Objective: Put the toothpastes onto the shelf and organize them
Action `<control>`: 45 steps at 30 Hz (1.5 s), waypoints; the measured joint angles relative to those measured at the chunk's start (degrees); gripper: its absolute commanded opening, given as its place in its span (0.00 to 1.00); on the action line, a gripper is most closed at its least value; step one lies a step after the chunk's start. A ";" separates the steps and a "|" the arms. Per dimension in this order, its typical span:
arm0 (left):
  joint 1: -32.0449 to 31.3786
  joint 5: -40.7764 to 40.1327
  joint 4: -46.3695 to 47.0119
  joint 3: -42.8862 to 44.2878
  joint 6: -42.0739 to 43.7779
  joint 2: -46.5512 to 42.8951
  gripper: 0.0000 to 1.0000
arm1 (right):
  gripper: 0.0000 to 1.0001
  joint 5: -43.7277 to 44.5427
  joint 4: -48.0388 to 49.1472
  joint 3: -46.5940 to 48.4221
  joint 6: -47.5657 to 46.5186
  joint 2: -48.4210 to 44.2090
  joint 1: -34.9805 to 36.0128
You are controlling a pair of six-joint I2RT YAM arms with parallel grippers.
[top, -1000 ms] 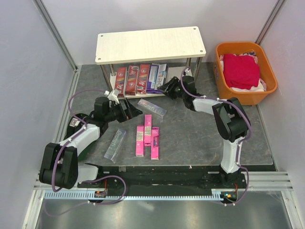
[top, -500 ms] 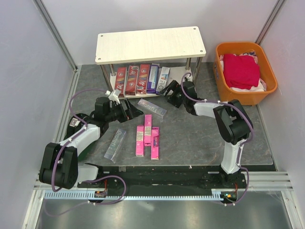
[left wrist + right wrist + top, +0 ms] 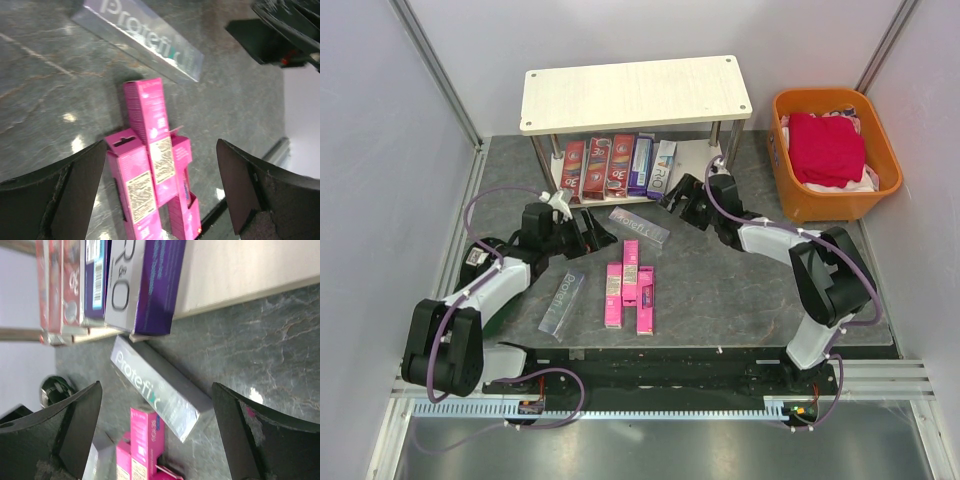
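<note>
The shelf (image 3: 635, 92) stands at the back. On its lower board, side by side, lie three red toothpastes (image 3: 596, 167), a purple one (image 3: 641, 164) and a white one (image 3: 661, 167). On the table lie a silver carton (image 3: 639, 225), a second silver one (image 3: 561, 300) and three pink cartons (image 3: 629, 285). My right gripper (image 3: 678, 200) is open just in front of the shelf, its jaws spread above the silver carton (image 3: 155, 385). My left gripper (image 3: 595, 230) is open and empty, facing the pink cartons (image 3: 150, 130).
An orange basket (image 3: 880, 190) holding red cloth (image 3: 825, 148) stands at the back right. The shelf's thin metal legs (image 3: 733, 150) flank the lower board (image 3: 240, 265). White walls close in the left, back and right sides.
My right gripper let go of the white carton on the lower board, opened wide and drew back from the shelf toward the silver carton. The left arm barely moved.
</note>
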 measured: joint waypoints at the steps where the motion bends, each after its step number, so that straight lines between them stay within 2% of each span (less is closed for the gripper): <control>1: 0.00 -1.11 -1.57 0.57 0.52 0.00 0.98 | 0.98 0.09 -0.87 0.00 -1.20 -0.48 0.52; 7: 0.00 -9.75 -10.97 3.41 2.64 -1.97 0.98 | 0.98 0.81 -5.25 0.00 -5.73 -1.22 3.74; 16: -1.70 -28.85 -29.75 7.72 2.64 -5.31 0.98 | 0.98 -0.26 -7.23 -1.73 -7.39 -1.97 4.26; 23: -8.87 -34.23 -37.46 7.52 0.61 -1.95 0.98 | 0.98 -1.60 -7.85 -2.60 -7.80 -2.03 4.26; 30: -10.43 -37.77 -39.71 4.52 -1.22 -0.02 0.94 | 0.98 -1.97 -8.07 -3.45 -8.11 -2.54 4.26; 35: -10.67 -39.58 -39.91 4.42 -1.73 3.32 0.83 | 0.98 -2.62 -8.09 -3.98 -8.15 -3.10 4.26; 39: -10.67 -39.50 -38.71 4.59 -1.70 6.19 0.62 | 0.98 -2.89 -8.22 -4.87 -8.17 -4.85 4.26; 41: -10.84 -39.43 -38.23 4.63 -1.64 6.36 0.61 | 0.98 -2.91 -8.59 -5.11 -8.22 -6.08 4.26; 45: -10.93 -39.28 -37.86 4.72 -1.60 6.40 0.45 | 0.98 -2.82 -9.75 -5.38 -8.44 -8.98 4.26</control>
